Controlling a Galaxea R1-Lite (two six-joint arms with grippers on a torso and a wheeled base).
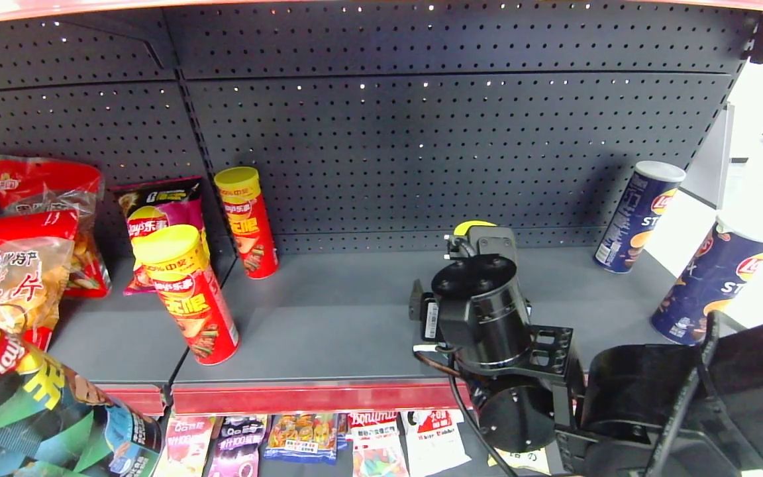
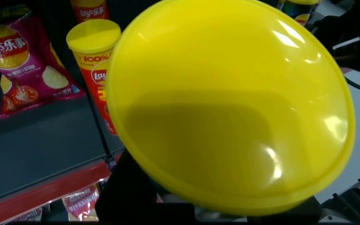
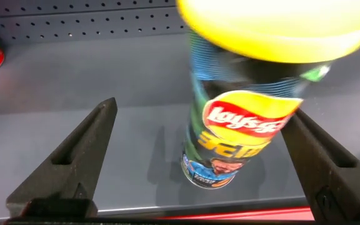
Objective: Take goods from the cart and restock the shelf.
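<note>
Placing step looks nearly done: yellow-lidded chip can [image 3: 230,144] stands upright on shelf [image 1: 355,311], 3 o'clock of rear red can [image 1: 247,222], between wide-spread right end effector [image 3: 200,112]; next likely needs a straight pull-back toward 6 o'clock without clipping it.

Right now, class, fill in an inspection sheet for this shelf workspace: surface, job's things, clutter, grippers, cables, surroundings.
Surface: grey shelf with a red front edge.
Job's things: dark can with a yellow lid, upright on the shelf; second can tilted at the lower left; red cans, bags and blue cans already stocked.
Clutter: nothing seen.
Grippers: right gripper open, fingers either side of the upright can.
Cables: black cable at the right wrist.
Surroundings: pegboard behind; packets on the shelf below.
</note>
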